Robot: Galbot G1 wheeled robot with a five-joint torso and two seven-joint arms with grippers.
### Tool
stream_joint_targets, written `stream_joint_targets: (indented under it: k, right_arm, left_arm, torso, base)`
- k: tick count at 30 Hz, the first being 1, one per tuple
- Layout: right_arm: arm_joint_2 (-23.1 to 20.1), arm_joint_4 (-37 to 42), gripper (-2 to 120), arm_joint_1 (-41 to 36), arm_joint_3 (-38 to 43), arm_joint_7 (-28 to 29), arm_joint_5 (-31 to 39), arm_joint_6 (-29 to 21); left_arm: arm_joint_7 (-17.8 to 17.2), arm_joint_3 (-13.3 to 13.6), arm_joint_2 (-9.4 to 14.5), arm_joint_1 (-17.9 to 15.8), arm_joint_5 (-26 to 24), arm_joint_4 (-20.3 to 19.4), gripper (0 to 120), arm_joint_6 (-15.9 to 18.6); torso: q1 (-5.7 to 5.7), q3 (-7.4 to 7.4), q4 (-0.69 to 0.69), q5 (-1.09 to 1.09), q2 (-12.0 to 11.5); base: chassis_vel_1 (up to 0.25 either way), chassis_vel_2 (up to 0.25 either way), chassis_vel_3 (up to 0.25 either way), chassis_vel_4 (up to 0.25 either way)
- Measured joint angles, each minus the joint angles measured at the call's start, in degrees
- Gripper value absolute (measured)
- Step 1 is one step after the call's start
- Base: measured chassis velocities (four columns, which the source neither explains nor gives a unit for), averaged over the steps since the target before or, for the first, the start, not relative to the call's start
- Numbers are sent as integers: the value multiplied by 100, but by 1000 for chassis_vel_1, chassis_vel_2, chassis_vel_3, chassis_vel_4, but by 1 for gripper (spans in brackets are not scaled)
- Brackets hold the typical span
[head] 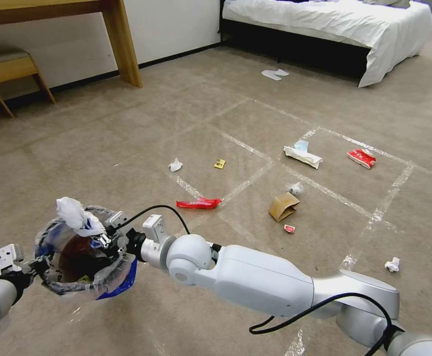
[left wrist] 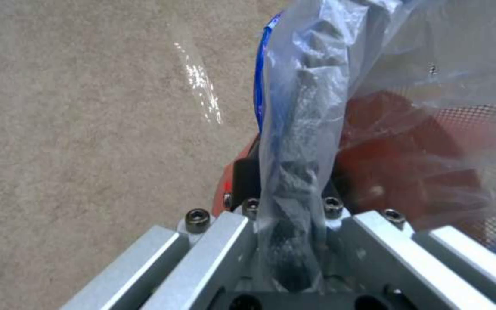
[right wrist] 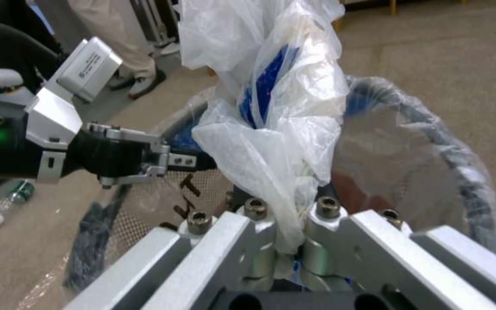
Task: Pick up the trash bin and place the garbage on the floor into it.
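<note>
In the head view, the trash bin [head: 80,259] is hanging off the floor at the lower left, between the two arms. The left tool [head: 34,265] is clenching its near rim, and the right tool [head: 103,241] is reaching across from the right and pinching a crumpled white plastic bag over the bin's opening. The garbage is lying scattered on the carpet farther out: a red wrapper strip [head: 198,203], a brown paper bag [head: 283,205], a white packet [head: 302,155], a red-white packet [head: 362,157], crumpled tissues [head: 175,165] and a tiny yellow wrapper [head: 219,163].

In the left wrist view, the left tool [left wrist: 291,206] is biting on the rim through the clear bag [left wrist: 305,120], with the red wall [left wrist: 409,168] showing behind the film. The bin is looking light, with a stiff rim; the film over it is probably slippery, so the rim itself seems the sound place to hold.

In the right wrist view, the right tool [right wrist: 291,215] is closed on a crumpled white plastic bag. The left tool [right wrist: 144,157] is gripping the bin's edge. The litter is appearing soft and nearly weightless; the paper bag's open edge and the wrapper's middle would likely give the best purchase.
</note>
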Motion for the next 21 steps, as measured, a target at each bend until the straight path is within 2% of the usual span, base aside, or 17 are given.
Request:
stream_joint_targets:
  k: [21]
  right_arm:
    - [97,-195,0,-4,-188,20,-44,71]
  left_arm:
    - [-2,-6,0,10,7,-26,1,0]
  torso:
    - [0,0,0,0,0]
  base:
    - [0,0,0,0]
